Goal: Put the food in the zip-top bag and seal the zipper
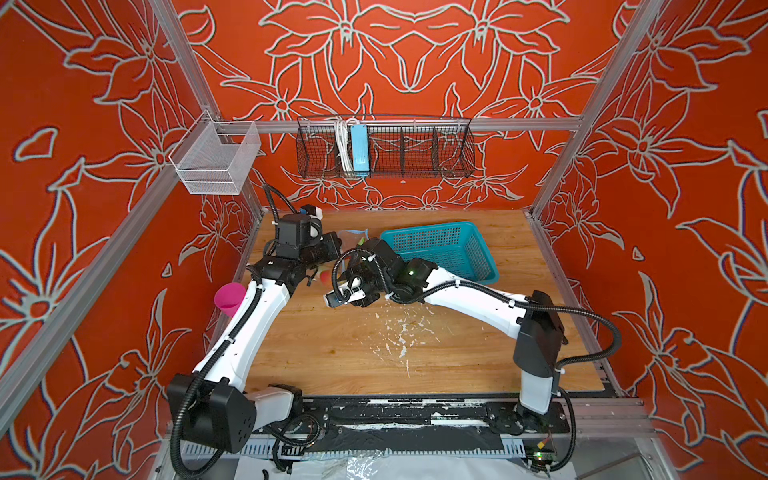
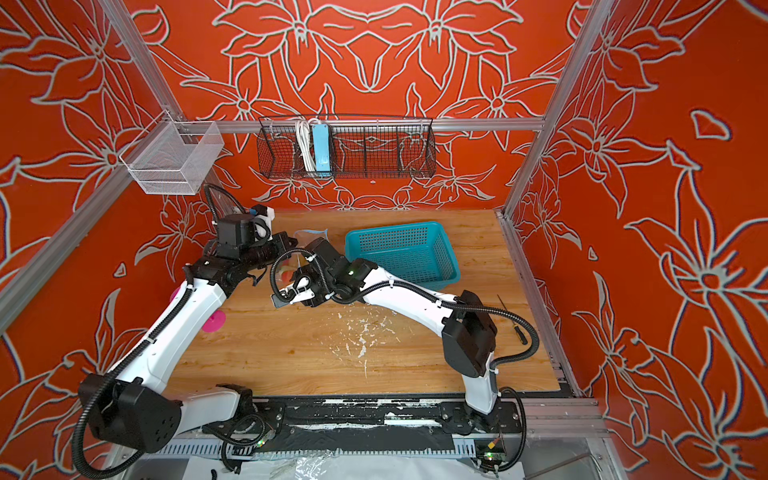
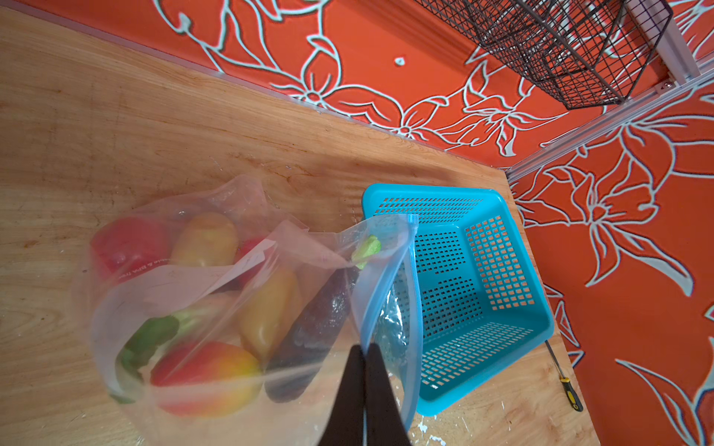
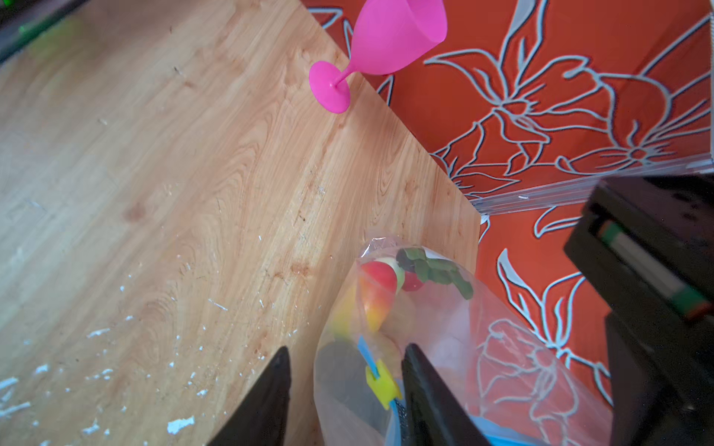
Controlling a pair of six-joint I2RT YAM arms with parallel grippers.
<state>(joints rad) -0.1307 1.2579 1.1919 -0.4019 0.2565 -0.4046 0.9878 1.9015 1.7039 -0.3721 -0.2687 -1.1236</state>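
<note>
The clear zip-top bag (image 3: 216,278) rests on the wooden table, its top edge held up. The food shows through it: a red-yellow mango (image 3: 204,376), two yellow-tan potatoes (image 3: 204,239), a red ball (image 3: 127,239), a green leafy piece (image 3: 148,336) and a dark long piece (image 3: 317,328). My left gripper (image 3: 363,349) is shut on the bag's light-blue zipper (image 3: 413,309) strip. My right gripper (image 4: 347,349) is open around the other end of the bag's top. The yellow zipper end (image 4: 380,382) sits between its jaws, close against one finger. In both top views the wrists hide most of the bag (image 1: 349,239).
An empty teal mesh basket (image 1: 444,249) stands just right of the bag. A pink goblet (image 1: 228,299) stands at the table's left edge. A screwdriver (image 2: 515,324) lies near the right edge. White flecks (image 1: 399,332) mark the table's middle. A black wire rack (image 1: 386,145) hangs on the back wall.
</note>
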